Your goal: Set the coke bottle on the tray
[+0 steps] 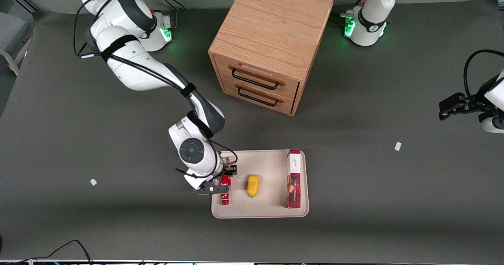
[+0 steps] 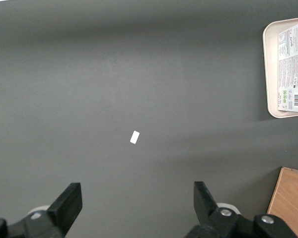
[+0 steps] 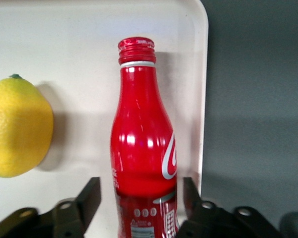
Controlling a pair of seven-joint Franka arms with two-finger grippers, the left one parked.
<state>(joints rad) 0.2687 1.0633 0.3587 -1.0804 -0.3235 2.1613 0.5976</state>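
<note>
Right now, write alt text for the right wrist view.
A red coke bottle lies on the beige tray close to its rim, between the open fingers of the gripper, which stand clear of its sides. A yellow lemon sits beside it on the tray.

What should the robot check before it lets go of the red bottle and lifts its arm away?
1. Small red coke bottle with a red cap lies inside the flat beige tray: ok.
2. Bottle rests flat on the tray floor, not propped on the raised rim: cannot tell; it lies close along the rim.
3. Bottle is apart from the yellow lemon beside it: ok, a gap shows.
4. Tall red-and-white box on the tray is well away from the bottle: ok.
5. Black two-finger gripper has its fingers on either side of the bottle's lower body with small gaps: ok, looks open.
6. Space above the gripper for lifting: ok, nothing overhangs it in the front view.
</note>
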